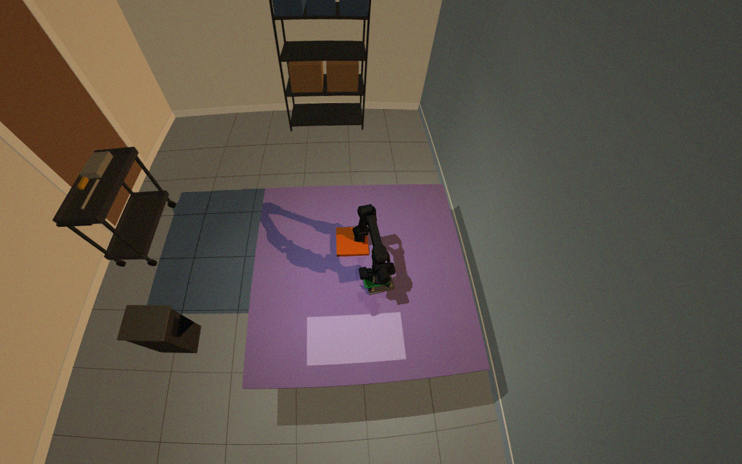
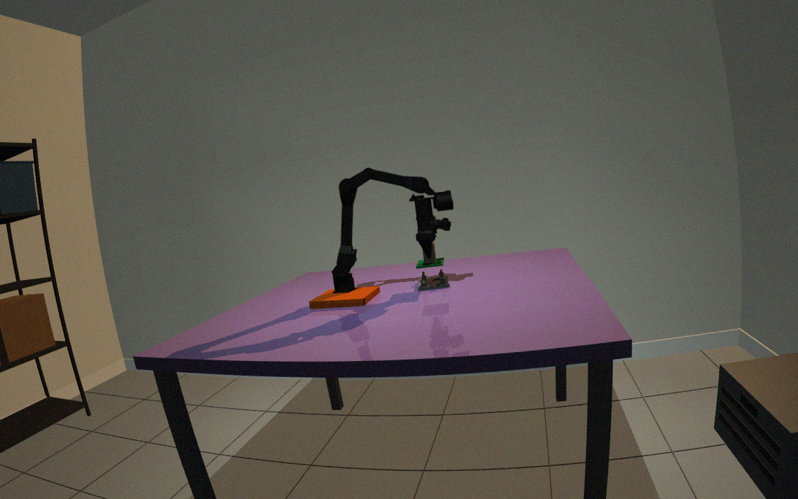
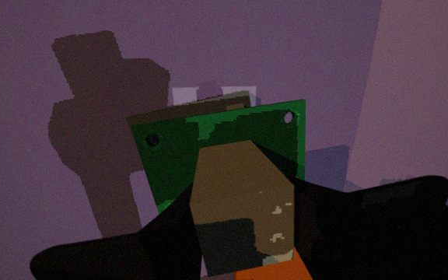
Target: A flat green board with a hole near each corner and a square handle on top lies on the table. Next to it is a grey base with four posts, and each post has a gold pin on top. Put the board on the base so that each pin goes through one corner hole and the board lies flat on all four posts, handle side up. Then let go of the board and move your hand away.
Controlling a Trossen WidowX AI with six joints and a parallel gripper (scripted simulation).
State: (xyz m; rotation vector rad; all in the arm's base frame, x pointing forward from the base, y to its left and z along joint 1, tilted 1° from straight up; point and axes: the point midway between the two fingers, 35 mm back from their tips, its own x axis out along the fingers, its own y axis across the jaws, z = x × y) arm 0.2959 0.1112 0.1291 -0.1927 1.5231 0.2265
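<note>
My gripper [image 1: 378,276] [image 2: 429,253] [image 3: 231,177] is shut on the square handle of the green board, its fingers on either side of the light brown block. The green board [image 2: 421,265] [image 3: 158,163] hangs roughly level, handle up, with a visible gap above the post tops. The grey base [image 2: 434,286] [image 3: 212,104] stands on the table under the board. In the wrist view only a strip of it shows past the board's far edge. The left far hole looks dark; the right far hole shows purple. The near holes and most pins are hidden there.
The arm stands on an orange plate [image 1: 352,249] [image 2: 339,299] on the purple table [image 1: 293,288] [image 2: 513,310]. A pale rectangle [image 1: 355,339] shows on the table in the top view. Shadows of the arm fall across the table and around the base.
</note>
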